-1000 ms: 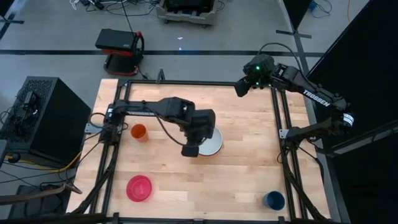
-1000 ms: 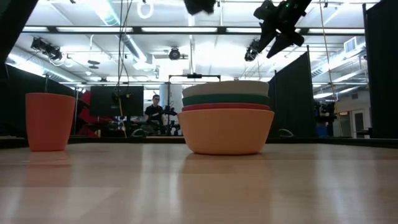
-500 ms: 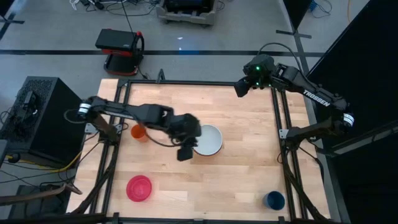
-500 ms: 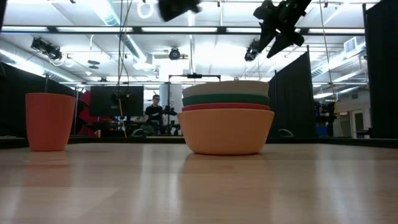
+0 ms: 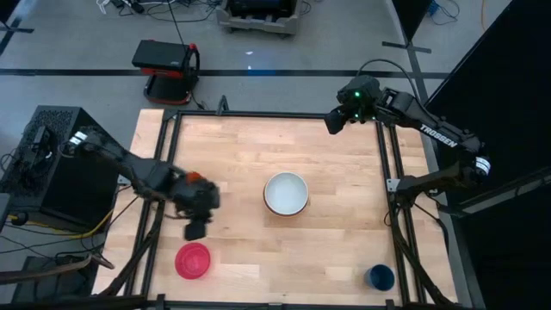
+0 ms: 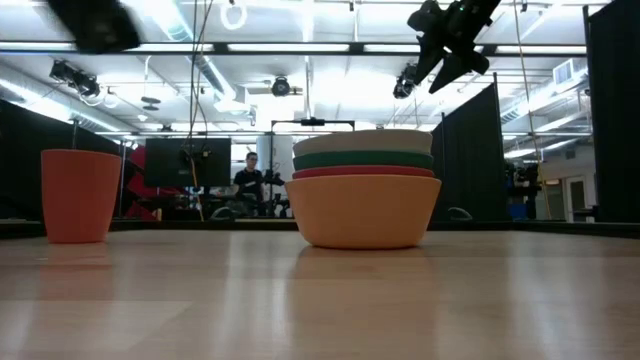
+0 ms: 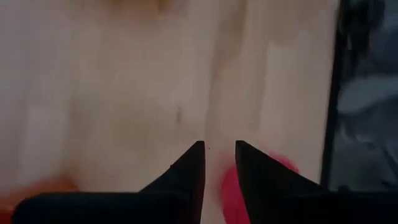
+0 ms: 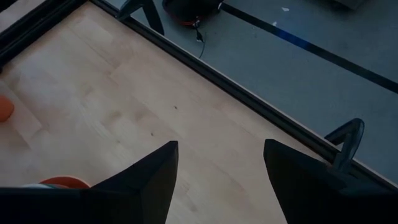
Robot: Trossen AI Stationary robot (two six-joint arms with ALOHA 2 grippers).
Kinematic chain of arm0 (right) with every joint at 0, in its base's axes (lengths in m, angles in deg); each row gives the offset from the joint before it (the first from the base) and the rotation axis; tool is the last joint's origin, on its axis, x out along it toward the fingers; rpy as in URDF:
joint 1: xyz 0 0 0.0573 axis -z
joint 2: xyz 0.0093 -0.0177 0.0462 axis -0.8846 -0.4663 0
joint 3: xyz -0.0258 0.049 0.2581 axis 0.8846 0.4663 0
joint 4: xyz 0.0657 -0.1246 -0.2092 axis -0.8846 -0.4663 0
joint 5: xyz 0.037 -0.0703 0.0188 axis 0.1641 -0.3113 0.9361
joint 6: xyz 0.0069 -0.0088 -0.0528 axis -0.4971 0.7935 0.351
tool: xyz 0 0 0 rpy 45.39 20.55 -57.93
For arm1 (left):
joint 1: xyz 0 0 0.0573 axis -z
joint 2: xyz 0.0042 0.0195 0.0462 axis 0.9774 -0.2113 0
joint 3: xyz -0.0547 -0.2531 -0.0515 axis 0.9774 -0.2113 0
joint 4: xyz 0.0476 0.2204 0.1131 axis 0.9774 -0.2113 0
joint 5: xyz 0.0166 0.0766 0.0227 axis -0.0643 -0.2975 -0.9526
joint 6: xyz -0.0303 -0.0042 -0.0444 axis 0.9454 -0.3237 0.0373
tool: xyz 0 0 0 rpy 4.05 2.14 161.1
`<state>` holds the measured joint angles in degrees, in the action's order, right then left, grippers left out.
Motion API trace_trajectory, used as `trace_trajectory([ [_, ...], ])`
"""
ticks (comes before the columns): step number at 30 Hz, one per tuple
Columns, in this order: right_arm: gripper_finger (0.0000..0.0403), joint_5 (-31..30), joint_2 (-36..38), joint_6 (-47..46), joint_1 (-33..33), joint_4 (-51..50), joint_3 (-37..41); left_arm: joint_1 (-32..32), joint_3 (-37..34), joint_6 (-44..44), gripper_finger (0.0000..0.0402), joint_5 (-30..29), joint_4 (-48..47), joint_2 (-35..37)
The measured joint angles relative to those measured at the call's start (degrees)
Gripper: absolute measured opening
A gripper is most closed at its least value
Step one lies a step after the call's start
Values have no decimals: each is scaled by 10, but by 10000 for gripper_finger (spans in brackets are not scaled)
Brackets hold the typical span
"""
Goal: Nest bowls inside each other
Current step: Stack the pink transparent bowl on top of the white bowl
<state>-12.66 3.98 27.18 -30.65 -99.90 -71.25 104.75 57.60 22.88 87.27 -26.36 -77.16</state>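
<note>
In the middle of the table stands a stack of bowls (image 5: 286, 194), white on top. The low view shows the stack (image 6: 365, 200) as white over teal, red-orange and light orange at the bottom, resting on the wood. A magenta-pink bowl (image 5: 193, 260) sits alone near the front left. My left gripper (image 5: 195, 231) hovers just beyond that bowl, fingers (image 7: 219, 149) a little apart with nothing between them; the pink bowl (image 7: 280, 167) shows past them. My right gripper (image 5: 334, 120) waits open, high over the far right corner.
An orange cup (image 6: 80, 195) stands at the left, partly hidden under my left arm in the high view. A dark blue cup (image 5: 379, 276) sits at the front right. Black frame rails (image 5: 389, 215) run along the table's sides. Bare wood lies between stack and pink bowl.
My left gripper has swung from over the bowl stack toward the table's left and near edges and has sunk, ending close to the magenta-pink bowl. It has rolled about its own axis on the way. The stack has stayed put.
</note>
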Motion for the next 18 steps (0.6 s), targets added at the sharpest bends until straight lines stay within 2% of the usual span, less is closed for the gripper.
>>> trace_trajectory([
  [6, 224, 0, 0, -12, 0, 3, 0, 73, -64, 18, 142, 31, 5, 11],
  [12, 223, 0, 0, -27, -1, 4, 0, 97, -116, 55, 222, 31, 42, 9],
  [18, 224, -1, 0, -32, 0, 4, 0, 98, -155, 70, 245, 47, 89, 9],
])
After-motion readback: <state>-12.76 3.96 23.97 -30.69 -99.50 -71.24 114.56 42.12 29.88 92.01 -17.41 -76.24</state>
